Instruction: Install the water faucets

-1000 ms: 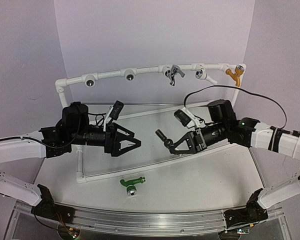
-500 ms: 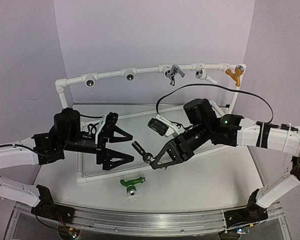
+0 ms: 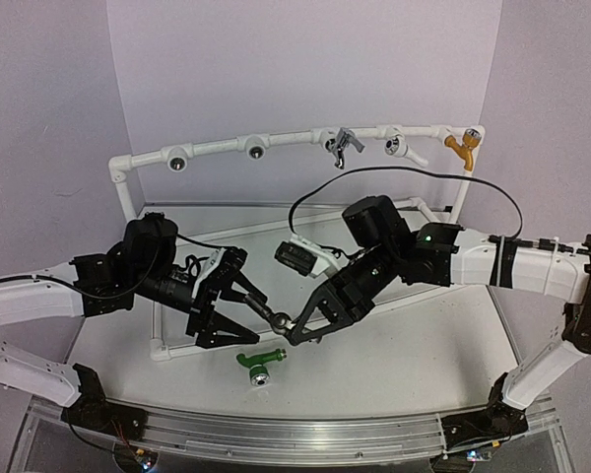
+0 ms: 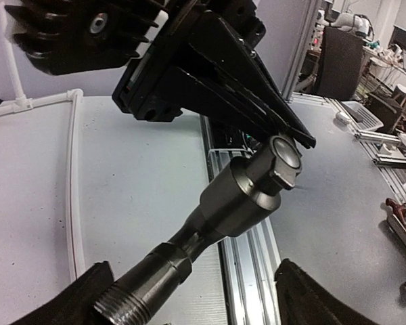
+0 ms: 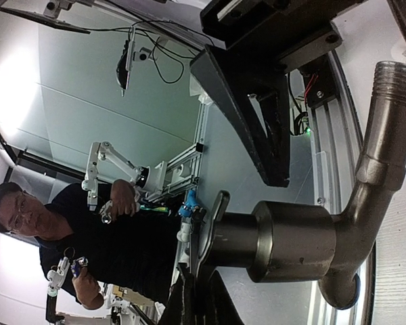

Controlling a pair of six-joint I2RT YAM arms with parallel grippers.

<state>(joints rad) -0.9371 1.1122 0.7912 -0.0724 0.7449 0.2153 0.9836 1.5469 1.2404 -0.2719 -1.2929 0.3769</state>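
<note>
My right gripper (image 3: 295,331) is shut on the lever handle (image 5: 215,227) of the dark grey metal water faucet (image 3: 274,318) and holds it above the table. Its body (image 5: 304,250) bends up to a threaded end (image 5: 396,78). In the left wrist view the same faucet (image 4: 247,196) slants down, and its threaded end (image 4: 122,308) lies between the fingers (image 4: 311,301) of my left gripper (image 4: 196,305), close to the left one. The left gripper (image 3: 244,313) is open. The green water faucet (image 3: 259,359) lies on the table near the front.
A white pipe rail (image 3: 217,148) runs along the back with two bare sockets (image 3: 178,162) at its left. A grey tap (image 3: 343,146), a white tap (image 3: 404,148) and an orange tap (image 3: 460,148) sit on it. A low pipe frame (image 3: 160,345) lies on the table.
My right arm has swung left and down with the dark faucet, bringing its threaded end between the left fingers. The left gripper has turned toward it and its jaws have stayed open.
</note>
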